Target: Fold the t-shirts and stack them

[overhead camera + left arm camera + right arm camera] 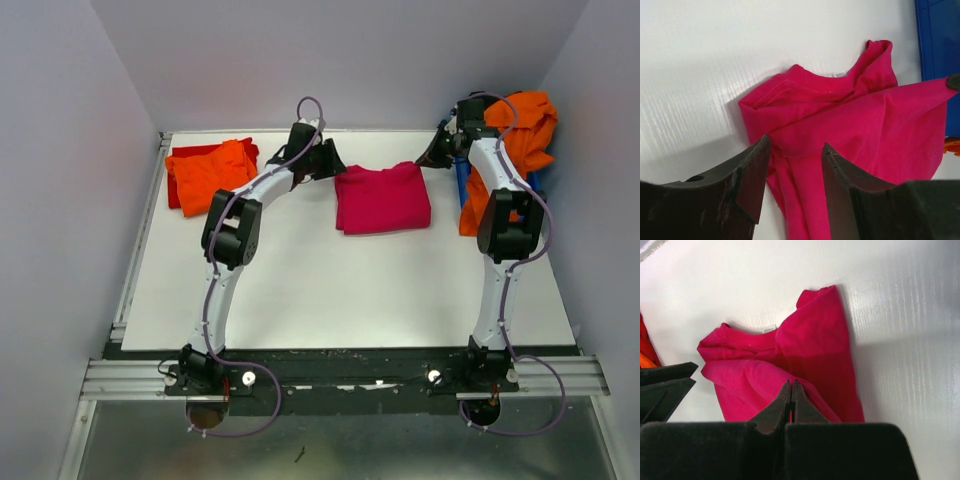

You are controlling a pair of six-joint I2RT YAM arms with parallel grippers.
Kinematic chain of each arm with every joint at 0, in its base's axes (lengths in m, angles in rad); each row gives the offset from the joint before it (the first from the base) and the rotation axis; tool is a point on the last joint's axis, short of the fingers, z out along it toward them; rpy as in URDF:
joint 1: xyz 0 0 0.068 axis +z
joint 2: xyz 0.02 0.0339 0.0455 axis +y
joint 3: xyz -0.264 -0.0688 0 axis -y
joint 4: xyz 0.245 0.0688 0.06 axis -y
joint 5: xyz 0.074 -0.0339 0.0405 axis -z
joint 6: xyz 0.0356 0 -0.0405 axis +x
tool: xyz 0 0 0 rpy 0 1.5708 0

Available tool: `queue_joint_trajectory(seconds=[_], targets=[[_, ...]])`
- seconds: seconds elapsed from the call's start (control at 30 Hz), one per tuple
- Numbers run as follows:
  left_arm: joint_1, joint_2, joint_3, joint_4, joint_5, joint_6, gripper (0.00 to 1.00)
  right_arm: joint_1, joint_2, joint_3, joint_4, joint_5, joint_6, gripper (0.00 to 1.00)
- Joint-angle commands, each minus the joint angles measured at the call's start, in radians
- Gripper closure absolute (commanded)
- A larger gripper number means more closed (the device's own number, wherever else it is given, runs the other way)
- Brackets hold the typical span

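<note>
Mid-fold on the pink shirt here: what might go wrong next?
The right tool seems shut on one corner of the magenta-pink cloth t-shirt; pulling could drag the loose fold open. The open left tool straddles a bunched edge, so closing might catch uneven layers. The bright orange cloth heap draped over the blue plastic bin hangs beside the right arm and could snag.

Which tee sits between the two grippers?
The magenta t-shirt, mid-table, between the left gripper and right gripper. The left orange tee and the right orange tee on the blue bin lie off to the sides.
</note>
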Motion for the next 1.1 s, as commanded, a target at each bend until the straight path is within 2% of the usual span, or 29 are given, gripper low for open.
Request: queue_joint_trajectory(seconds=[0.0, 0.33, 0.53, 0.8, 0.87, 0.93, 0.97, 1.03, 1.07], targets=[[-0.014, 0.031, 0.029, -0.011, -0.001, 0.005, 0.45, 0.004, 0.014, -0.013, 0.005, 0.013, 0.000, 0.98], [-0.024, 0.070, 0.082, -0.060, -0.005, -0.006, 0.45, 0.006, 0.016, -0.012, 0.005, 0.011, 0.005, 0.98], [-0.026, 0.068, 0.087, -0.070, 0.001, -0.012, 0.57, 0.006, 0.016, -0.012, 0.004, 0.010, 0.006, 0.99], [-0.026, 0.048, 0.084, -0.093, -0.011, -0.001, 0.58, 0.006, 0.019, -0.010, 0.002, 0.010, 0.009, 0.99], [-0.026, 0.059, 0.094, -0.101, -0.008, -0.001, 0.63, 0.006, 0.019, -0.009, 0.002, 0.005, 0.011, 0.99], [-0.026, 0.068, 0.101, -0.097, -0.002, -0.009, 0.75, 0.006, 0.017, -0.010, 0.004, 0.005, 0.013, 0.99], [-0.026, 0.073, 0.102, -0.092, 0.001, -0.016, 0.78, 0.006, 0.017, -0.010, 0.004, 0.005, 0.013, 0.99], [-0.028, 0.082, 0.108, -0.095, 0.004, -0.026, 0.71, 0.006, 0.017, -0.010, 0.004, 0.007, 0.013, 0.99], [-0.029, 0.083, 0.114, -0.103, 0.001, -0.026, 0.61, 0.006, 0.017, -0.010, 0.004, 0.007, 0.013, 0.99]])
